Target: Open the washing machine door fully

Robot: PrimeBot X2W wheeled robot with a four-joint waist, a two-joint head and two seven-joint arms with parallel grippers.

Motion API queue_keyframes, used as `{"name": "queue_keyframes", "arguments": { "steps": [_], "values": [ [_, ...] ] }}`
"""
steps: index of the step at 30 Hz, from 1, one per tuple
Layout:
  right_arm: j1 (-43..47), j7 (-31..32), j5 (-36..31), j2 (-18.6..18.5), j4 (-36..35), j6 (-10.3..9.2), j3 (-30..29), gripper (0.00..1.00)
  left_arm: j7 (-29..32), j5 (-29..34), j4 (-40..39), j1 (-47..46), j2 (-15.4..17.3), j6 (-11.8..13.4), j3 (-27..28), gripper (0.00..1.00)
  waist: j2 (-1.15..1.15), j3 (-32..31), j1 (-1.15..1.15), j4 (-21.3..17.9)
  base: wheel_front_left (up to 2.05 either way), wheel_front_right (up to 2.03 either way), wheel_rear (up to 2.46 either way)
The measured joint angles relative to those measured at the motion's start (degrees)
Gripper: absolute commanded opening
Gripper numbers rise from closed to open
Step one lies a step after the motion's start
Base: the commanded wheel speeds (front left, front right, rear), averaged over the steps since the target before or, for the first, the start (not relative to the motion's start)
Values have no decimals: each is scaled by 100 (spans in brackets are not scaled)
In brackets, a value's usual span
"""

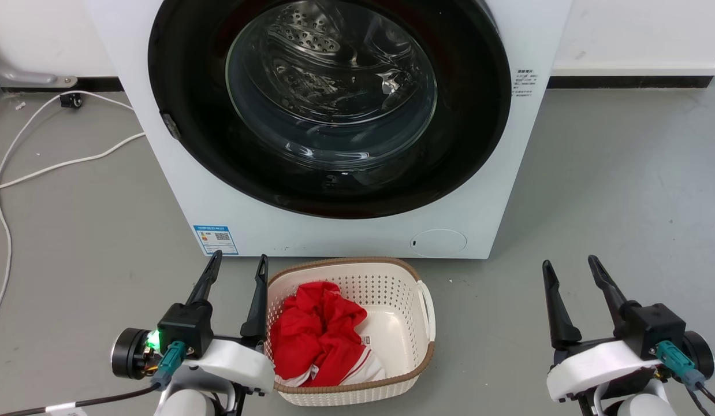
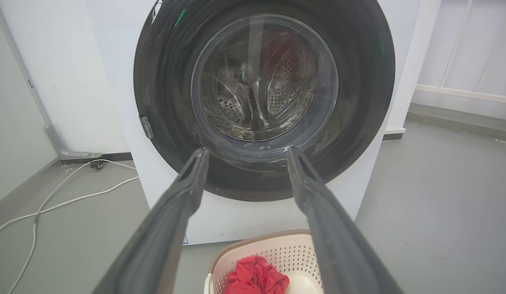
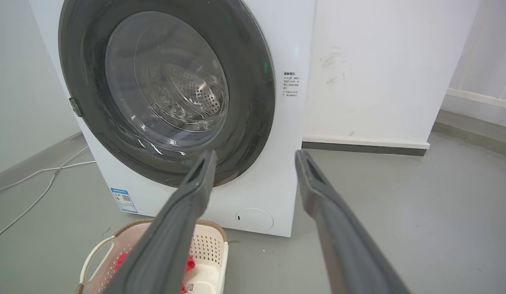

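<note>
The one washing machine door point(image 1: 330, 101), a glossy black disc with a clear bulging glass centre, lies flat against the front of the single white washing machine point(image 1: 161, 190) and takes up nearly its whole width. The perforated steel drum shows through the glass. One small grey latch piece point(image 1: 171, 126) sits on the door's left edge. Below the door the machine's front carries one blue label sticker point(image 1: 215, 239) at the lower left and one round cap point(image 1: 438, 242) at the lower right. A second, small printed sticker point(image 1: 525, 82) sits to the right of the door. On the grey floor point(image 1: 623, 202) just in front of the machine stands one white plastic basket point(image 1: 334, 263) with a brown rim, holding one bundle of red cloth point(image 1: 317, 335) with some white at its lower edge. There are two grippers, both low and short of the machine, touching neither it nor the door. The left gripper point(image 1: 239, 257) has its two dark fingers spread apart on nothing, the inner finger just beside the basket's left rim. The right gripper point(image 1: 569, 261), well apart from the basket, also has its two fingers spread and empty. White cable point(image 1: 45, 167) trails over the floor left of the machine; how many separate cords cannot be told.
</note>
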Motion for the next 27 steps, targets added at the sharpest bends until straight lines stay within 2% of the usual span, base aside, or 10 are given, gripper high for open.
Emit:
{"name": "queue_keyframes", "arguments": {
  "steps": [23, 24, 25, 26, 27],
  "values": [
    [-4, 4, 115, 0, 122, 0, -13, 100, -4, -4, 141, -31, -33, -52, 92, 100, 0, 33, 0, -23, 0, 0, 0],
    [-4, 5, 163, -1, 131, 0, -5, 82, -4, -3, 141, -32, -34, -53, 97, 100, 0, 34, 0, -23, 0, 0, 0],
    [-4, 8, 171, 0, 142, -1, -1, 25, -4, -1, 141, -32, -35, -53, 99, 100, 0, 34, 0, -23, 0, 0, 0],
    [-4, 12, 182, 0, 143, 0, 13, 0, -4, 1, 141, -32, -36, -53, 101, 100, 0, 33, 0, -22, 0, 0, 0],
    [-4, 13, 236, -1, 146, 0, 30, 0, -4, 1, 141, -32, -37, -53, 105, 100, 0, 32, 0, -21, 0, 0, 0]
  ]
}}
